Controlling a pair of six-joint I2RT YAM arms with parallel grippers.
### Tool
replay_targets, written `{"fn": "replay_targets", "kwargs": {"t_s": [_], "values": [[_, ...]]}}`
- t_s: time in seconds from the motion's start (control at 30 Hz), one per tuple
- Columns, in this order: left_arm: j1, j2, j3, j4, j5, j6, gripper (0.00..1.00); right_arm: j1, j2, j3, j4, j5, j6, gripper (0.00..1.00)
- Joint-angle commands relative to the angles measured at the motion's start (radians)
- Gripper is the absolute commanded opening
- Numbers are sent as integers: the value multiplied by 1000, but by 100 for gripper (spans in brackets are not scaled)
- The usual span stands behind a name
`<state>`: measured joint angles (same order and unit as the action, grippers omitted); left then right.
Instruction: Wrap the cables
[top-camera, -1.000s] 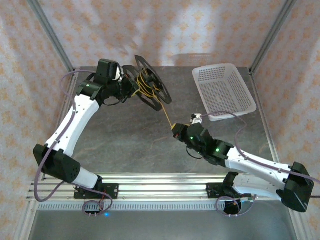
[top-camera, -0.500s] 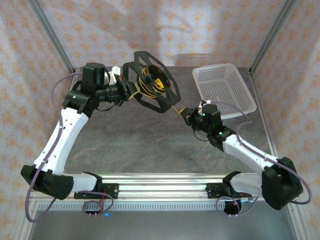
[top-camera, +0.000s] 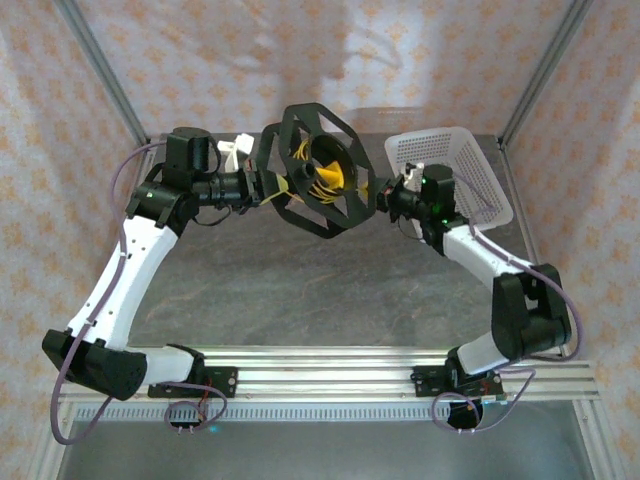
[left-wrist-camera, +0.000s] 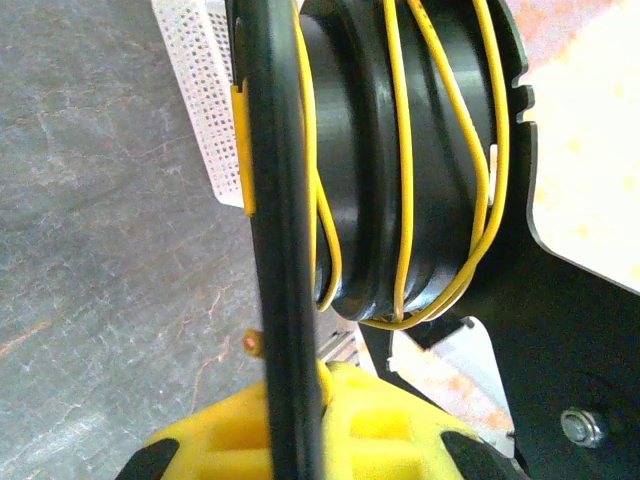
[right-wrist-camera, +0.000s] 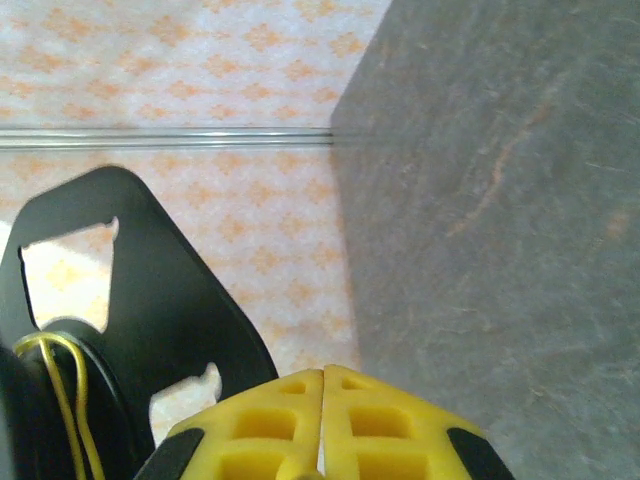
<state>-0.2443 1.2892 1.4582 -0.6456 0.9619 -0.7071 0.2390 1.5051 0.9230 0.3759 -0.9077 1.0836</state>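
Observation:
A black octagonal spool (top-camera: 345, 212) hangs above the back of the table, held up by my left arm. My left gripper (top-camera: 262, 188) is shut on the spool's near flange (left-wrist-camera: 280, 200), one yellow finger on each side of the thin black rim. The yellow cable (left-wrist-camera: 405, 150) lies in loose turns round the hub (left-wrist-camera: 360, 150). My right gripper (top-camera: 383, 195) sits tight against the spool's right side. Its fingers (right-wrist-camera: 322, 375) are pressed together, with the cable's free end pinched far back between them. Cable loops (right-wrist-camera: 60, 400) and the other flange (right-wrist-camera: 150, 290) show at the left.
A white perforated basket (top-camera: 430, 137) stands at the back right, just behind my right gripper, and its wall (left-wrist-camera: 195, 100) shows beyond the spool. Patterned walls close the table on three sides. The aluminium rail (top-camera: 320, 365) with both arm bases runs along the near edge.
My right gripper has swung from the table's middle up and back to the spool's right side, taking up the slack cable. My left arm has turned and shifted the spool rightward.

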Motion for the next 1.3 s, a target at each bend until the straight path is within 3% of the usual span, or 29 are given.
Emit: {"fn": "replay_targets", "kwargs": {"t_s": [0.0, 0.1, 0.27, 0.5, 0.7, 1.0, 1.27], "values": [[-48, -31, 73, -40, 126, 152, 0, -22, 72, 89, 84, -154, 43, 0], [-67, -19, 109, -157, 101, 290, 0, -46, 91, 146, 13, -240, -48, 0], [-69, -9, 171, -318, 22, 451, 0, -86, 41, 259, -466, -214, -484, 0], [-91, 36, 243, -462, -104, 638, 0, -99, -50, 287, -539, -233, -746, 0], [-103, 41, 243, -473, -216, 727, 0, -100, -213, 248, -606, -150, -1039, 0], [-104, 91, 304, -490, -226, 757, 0, -99, -310, 183, -623, -123, -1196, 0], [-102, 63, 294, -408, -282, 691, 0, -92, -284, 167, -604, -138, -1024, 0]]}}
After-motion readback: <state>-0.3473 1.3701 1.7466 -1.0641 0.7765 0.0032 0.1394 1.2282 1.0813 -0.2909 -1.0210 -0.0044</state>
